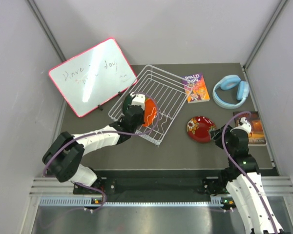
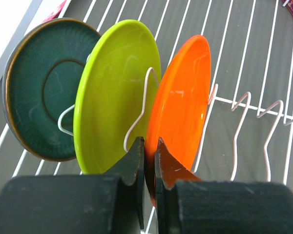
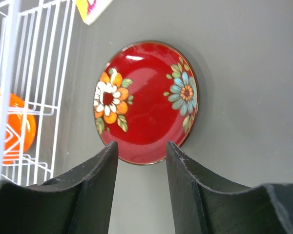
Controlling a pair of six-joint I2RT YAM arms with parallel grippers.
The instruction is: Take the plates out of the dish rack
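The white wire dish rack (image 1: 161, 87) lies at the table's middle. In the left wrist view the dark teal plate (image 2: 39, 92), the lime green plate (image 2: 112, 83) and the orange plate (image 2: 183, 97) stand on edge in the rack's dividers (image 2: 244, 105). My left gripper (image 2: 150, 148) is shut on the orange plate's near rim; from above it (image 1: 136, 113) sits at the orange plate (image 1: 150, 112). The dark red flowered plate (image 3: 146, 100) (image 1: 200, 128) lies flat on the table right of the rack. My right gripper (image 3: 141, 146) is open and empty, just short of that plate's near rim.
A pink-framed whiteboard (image 1: 92, 75) leans at the back left. A Roald Dahl book (image 1: 197, 87) and blue headphones (image 1: 231, 91) lie behind the red plate. Another book (image 1: 258, 127) lies at the right edge beside my right arm.
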